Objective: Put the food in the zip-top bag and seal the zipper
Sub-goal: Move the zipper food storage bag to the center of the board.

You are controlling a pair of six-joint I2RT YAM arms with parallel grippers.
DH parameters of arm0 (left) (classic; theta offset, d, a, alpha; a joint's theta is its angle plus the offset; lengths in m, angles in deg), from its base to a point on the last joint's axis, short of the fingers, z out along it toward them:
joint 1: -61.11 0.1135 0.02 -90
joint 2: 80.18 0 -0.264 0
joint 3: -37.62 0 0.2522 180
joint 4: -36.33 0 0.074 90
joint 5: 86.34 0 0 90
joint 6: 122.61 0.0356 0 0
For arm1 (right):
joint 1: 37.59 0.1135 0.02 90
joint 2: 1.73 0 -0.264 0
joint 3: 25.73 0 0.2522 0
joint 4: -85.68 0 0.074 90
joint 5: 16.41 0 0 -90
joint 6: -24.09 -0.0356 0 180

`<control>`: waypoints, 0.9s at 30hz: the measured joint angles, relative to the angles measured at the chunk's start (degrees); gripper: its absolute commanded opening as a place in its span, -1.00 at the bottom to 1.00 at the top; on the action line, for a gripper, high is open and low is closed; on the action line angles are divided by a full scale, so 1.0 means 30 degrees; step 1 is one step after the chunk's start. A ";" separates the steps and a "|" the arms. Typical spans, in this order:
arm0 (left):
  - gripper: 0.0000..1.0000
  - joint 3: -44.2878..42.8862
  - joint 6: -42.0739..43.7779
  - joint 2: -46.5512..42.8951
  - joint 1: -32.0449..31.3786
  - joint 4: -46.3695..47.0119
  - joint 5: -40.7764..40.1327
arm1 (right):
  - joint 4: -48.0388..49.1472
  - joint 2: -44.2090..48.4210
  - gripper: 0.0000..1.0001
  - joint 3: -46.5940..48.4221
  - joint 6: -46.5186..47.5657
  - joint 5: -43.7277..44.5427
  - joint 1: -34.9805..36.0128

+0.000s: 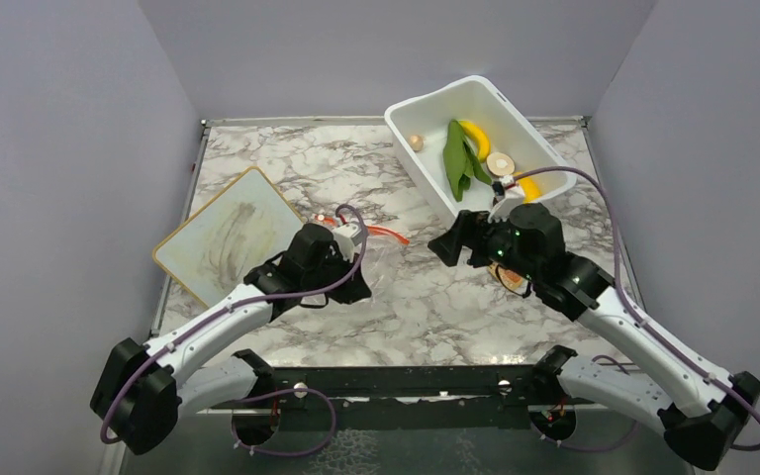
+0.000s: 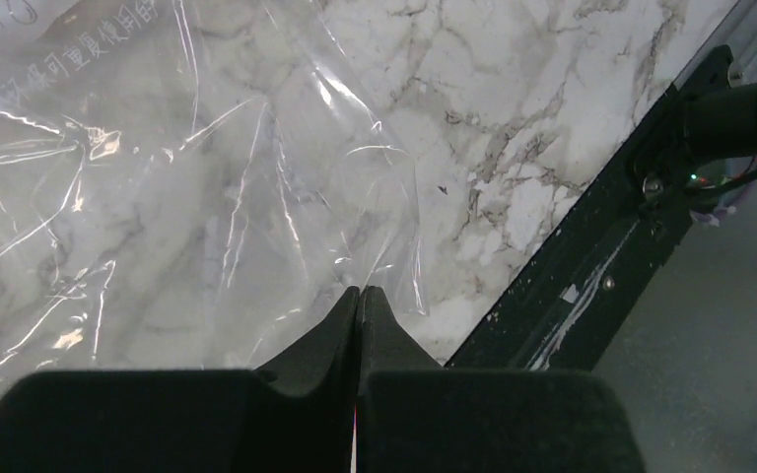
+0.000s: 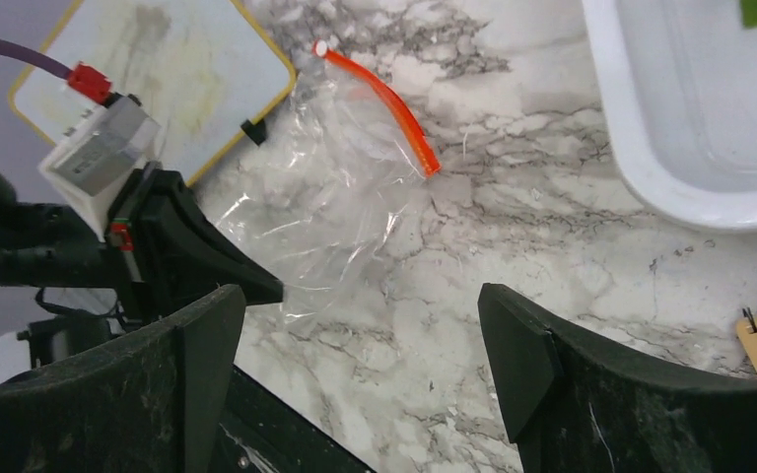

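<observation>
Lying empty left of centre on the worktop, the zip-top bag is clamped at its edge by the left end effector; the right end effector is held with jaws apart. All food is kept in the white tub, upper right: nothing is bagged, and the zipper is yet to be sealed.

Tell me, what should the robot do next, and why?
Probably move the open right gripper over to the red-orange zipper and pinch one side of it. The left gripper pinches the zip-top bag at its opposite end, the bag lies flat, and the food waits in the tub.
</observation>
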 measured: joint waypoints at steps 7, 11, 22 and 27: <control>-0.40 0.1821 -0.1945 -0.3220 -0.0153 -0.0182 0.0437 | -0.0051 -0.3614 0.60 0.0750 0.0903 -0.2404 0.0000; 0.17 0.1668 -0.2506 -0.4065 -0.0153 -0.0401 0.0408 | 0.0036 -0.5865 0.49 0.1909 0.1814 -0.3803 0.0000; 0.78 0.1472 -0.2455 -1.0054 -0.0153 -0.1180 -0.3089 | 0.0350 -1.0040 0.25 0.4976 0.4954 -0.4335 0.0029; 0.99 0.1472 -0.1953 -1.2364 -0.0153 -0.1464 -0.4677 | 0.0634 -1.2772 0.22 0.5384 0.5654 -0.5770 0.0036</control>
